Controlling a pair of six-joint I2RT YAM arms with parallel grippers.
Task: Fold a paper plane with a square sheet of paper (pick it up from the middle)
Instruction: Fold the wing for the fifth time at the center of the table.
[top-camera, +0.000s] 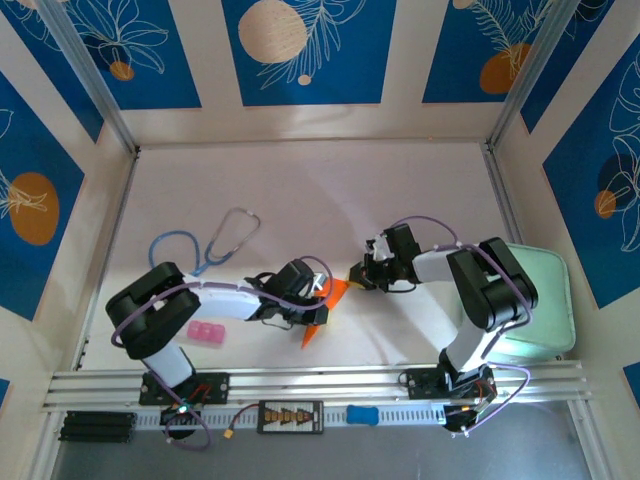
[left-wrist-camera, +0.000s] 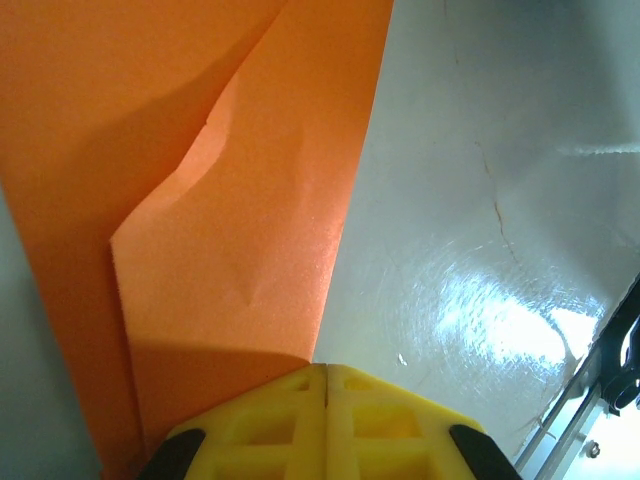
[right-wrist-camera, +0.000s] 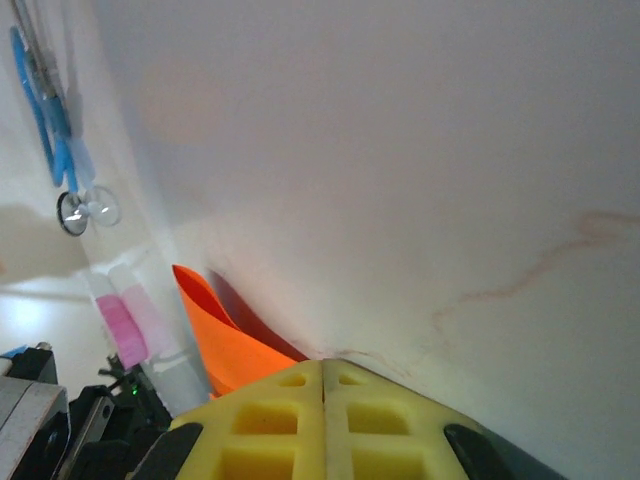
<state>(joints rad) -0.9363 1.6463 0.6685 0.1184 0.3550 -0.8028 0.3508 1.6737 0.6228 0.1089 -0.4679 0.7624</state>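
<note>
Orange thin square sheet of paper (top-camera: 333, 293): mid white table (top-camera: 300, 190), towards its near edge. One flap creased over; no dart shape yet, most folds judged outstanding. Left gripper (left-wrist-camera: 326, 368), right gripper (right-wrist-camera: 323, 362): yellow pads pressed together at sheet's edge; pinch unclear.

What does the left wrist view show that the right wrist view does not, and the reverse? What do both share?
Left wrist view: the orange paper from close, its folded layers overlapping, a soft wrinkle in the upper flap. Right wrist view: a blue stethoscope and a pink block beyond the paper, which stands as a curved flap. Shared: the orange paper, the glossy white table, and a shut yellow-tipped gripper, the left gripper and the right gripper.
</note>
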